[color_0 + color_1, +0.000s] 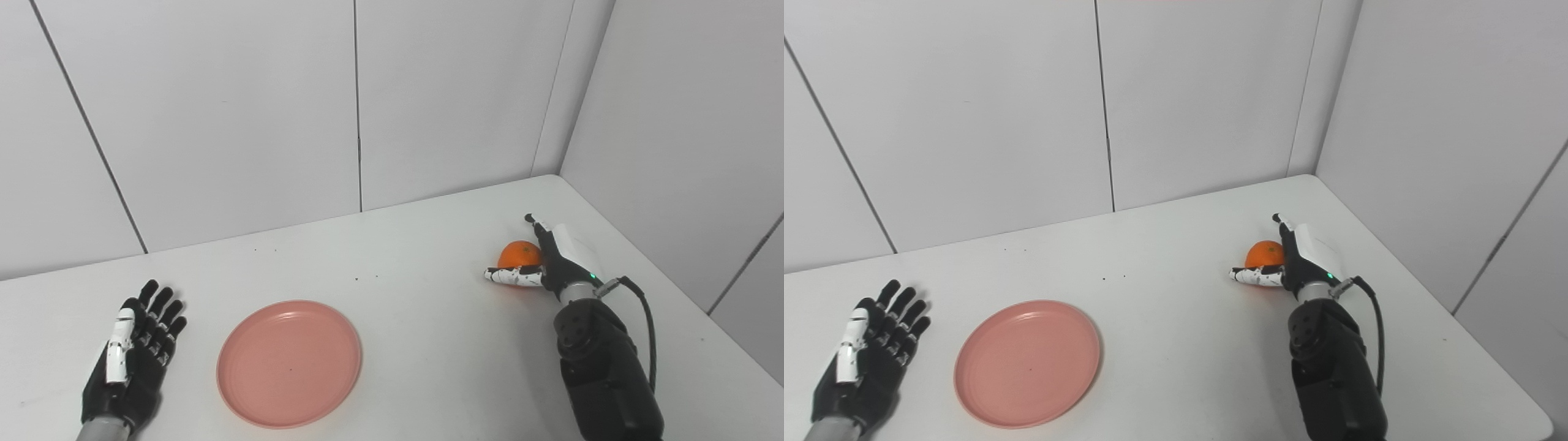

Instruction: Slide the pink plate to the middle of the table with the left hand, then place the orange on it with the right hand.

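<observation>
So, white counter w/ pink plate lying left of centre, near my left hand, which rests flat beside it, fingers spread, holding nothing. Right hand sits at the orange far right, thumb and fingers open around it; can't tell if gripping yet.
</observation>
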You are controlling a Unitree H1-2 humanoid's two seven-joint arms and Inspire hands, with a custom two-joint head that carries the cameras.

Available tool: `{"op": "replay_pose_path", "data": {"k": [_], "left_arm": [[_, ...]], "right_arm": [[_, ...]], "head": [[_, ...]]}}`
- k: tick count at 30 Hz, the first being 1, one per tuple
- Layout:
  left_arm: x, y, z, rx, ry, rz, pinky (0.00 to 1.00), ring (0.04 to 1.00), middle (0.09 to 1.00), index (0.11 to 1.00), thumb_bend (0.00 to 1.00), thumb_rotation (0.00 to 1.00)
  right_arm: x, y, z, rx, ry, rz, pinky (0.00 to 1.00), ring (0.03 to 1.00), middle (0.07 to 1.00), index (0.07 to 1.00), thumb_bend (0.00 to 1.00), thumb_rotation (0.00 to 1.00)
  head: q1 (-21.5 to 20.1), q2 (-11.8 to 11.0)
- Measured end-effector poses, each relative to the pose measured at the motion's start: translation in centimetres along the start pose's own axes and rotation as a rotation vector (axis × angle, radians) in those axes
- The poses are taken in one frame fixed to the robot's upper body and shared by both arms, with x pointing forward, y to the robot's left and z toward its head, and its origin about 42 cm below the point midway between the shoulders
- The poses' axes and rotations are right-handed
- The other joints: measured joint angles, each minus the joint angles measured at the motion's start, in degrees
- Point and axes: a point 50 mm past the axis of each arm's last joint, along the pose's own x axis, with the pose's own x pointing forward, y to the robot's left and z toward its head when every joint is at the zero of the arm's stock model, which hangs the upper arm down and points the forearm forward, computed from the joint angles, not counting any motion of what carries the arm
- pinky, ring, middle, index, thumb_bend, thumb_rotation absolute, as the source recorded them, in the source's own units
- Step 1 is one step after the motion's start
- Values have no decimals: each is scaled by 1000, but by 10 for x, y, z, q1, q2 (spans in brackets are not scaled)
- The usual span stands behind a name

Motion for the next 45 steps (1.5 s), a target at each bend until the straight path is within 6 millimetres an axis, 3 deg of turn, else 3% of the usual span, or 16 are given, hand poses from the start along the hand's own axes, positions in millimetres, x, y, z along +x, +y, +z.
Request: {"op": "replay_pose_path", "data": {"k": [12, 18, 23, 30, 33, 34, 35, 39, 45], "left_arm": [[-1, 0, 0, 1, 2, 1, 1000, 985, 988, 979, 302, 1000], [-1, 0, 0, 1, 2, 1, 1000, 979, 984, 976, 307, 1000], [-1, 0, 0, -3, 1, -2, 1000, 977, 986, 977, 315, 1000], [-2, 1, 0, -12, -2, -1, 991, 959, 965, 960, 313, 1000], [-2, 1, 0, -11, -1, 1, 996, 964, 970, 964, 313, 1000], [-2, 1, 0, -11, -1, 1, 998, 966, 971, 964, 311, 1000], [-2, 0, 0, -10, -1, 1, 999, 966, 971, 965, 310, 1000], [-3, 0, 0, -10, 1, 3, 998, 965, 970, 964, 306, 1000], [-2, 0, 0, -10, 1, 7, 1000, 969, 975, 968, 308, 1000]], "right_arm": [[5, 6, 2, -1, 2, 25, 727, 849, 889, 870, 941, 400], [9, 7, 3, -5, 4, 28, 750, 854, 886, 864, 929, 352], [13, 6, 1, -6, 10, 19, 625, 736, 793, 791, 911, 279], [14, 1, -1, -27, 5, -2, 459, 539, 607, 611, 851, 149], [14, 1, -1, -35, 2, -10, 438, 518, 577, 577, 846, 108], [14, 1, -2, -37, 2, -11, 411, 494, 558, 524, 656, 126], [14, 1, -2, -42, 2, -13, 364, 450, 524, 498, 567, 133], [14, 1, -2, -59, 4, -18, 279, 358, 441, 484, 524, 132], [13, 1, -2, -57, 3, -19, 252, 326, 410, 483, 520, 128]], "head": [[1, 3], [2, 4], [3, 5], [6, 7], [6, 7], [6, 7], [6, 7], [8, 9], [9, 8]]}}
